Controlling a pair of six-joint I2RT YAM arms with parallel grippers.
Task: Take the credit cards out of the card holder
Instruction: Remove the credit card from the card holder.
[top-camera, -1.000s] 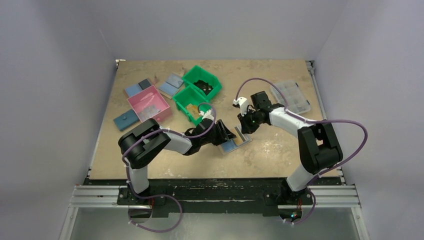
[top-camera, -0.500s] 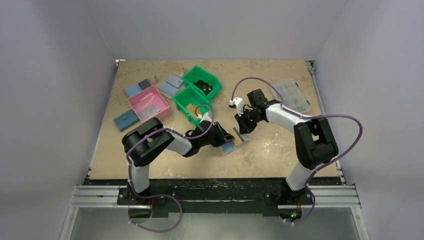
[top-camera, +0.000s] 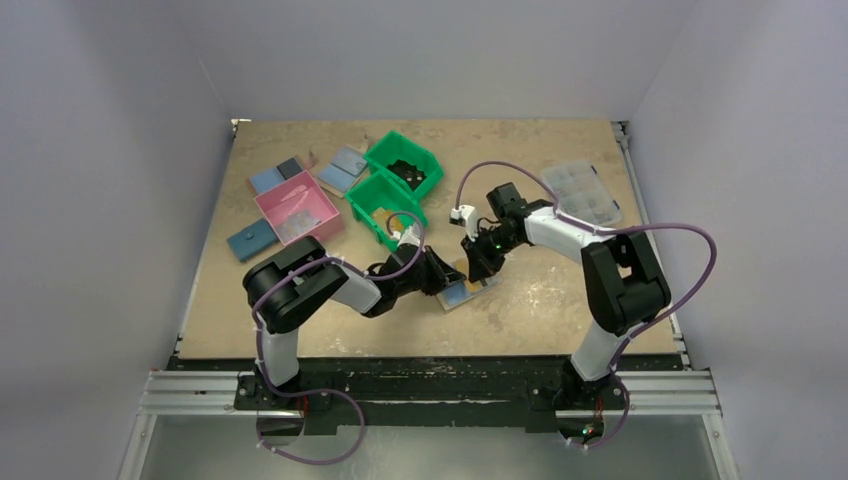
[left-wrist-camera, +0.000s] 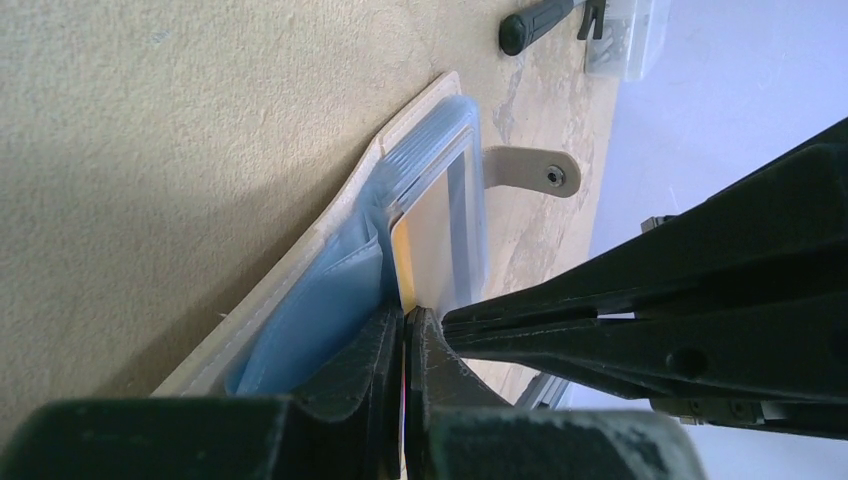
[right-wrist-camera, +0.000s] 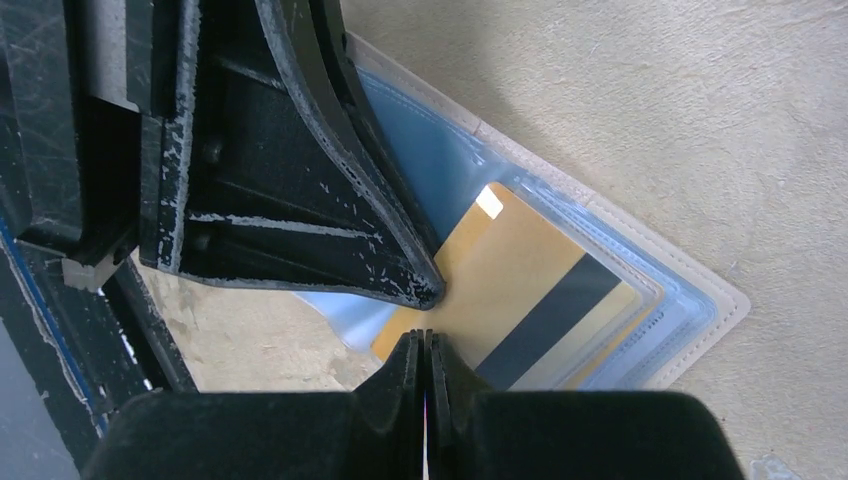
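Note:
The card holder (top-camera: 464, 293) lies open on the table, beige outside with a light-blue panel (left-wrist-camera: 310, 310) and clear slots (right-wrist-camera: 640, 310). A yellow-orange credit card (right-wrist-camera: 500, 280) with a dark stripe sticks partway out of a slot. My left gripper (top-camera: 449, 277) is shut, and the card's edge (left-wrist-camera: 400, 260) runs in between its fingertips. My right gripper (top-camera: 479, 268) is shut and empty, with its tips (right-wrist-camera: 425, 340) touching the card's near corner. Any other cards are hidden.
Two green bins (top-camera: 404, 163) (top-camera: 384, 208) and a pink box (top-camera: 297, 208) stand at the back left, with flat blue wallets (top-camera: 251, 240) (top-camera: 345, 165) around them. A clear organiser box (top-camera: 581, 193) sits at the back right. The holder's snap tab (left-wrist-camera: 530, 170) lies flat.
My right gripper has moved left and down onto the card holder, meeting the left gripper there. The left gripper has stayed at the holder.

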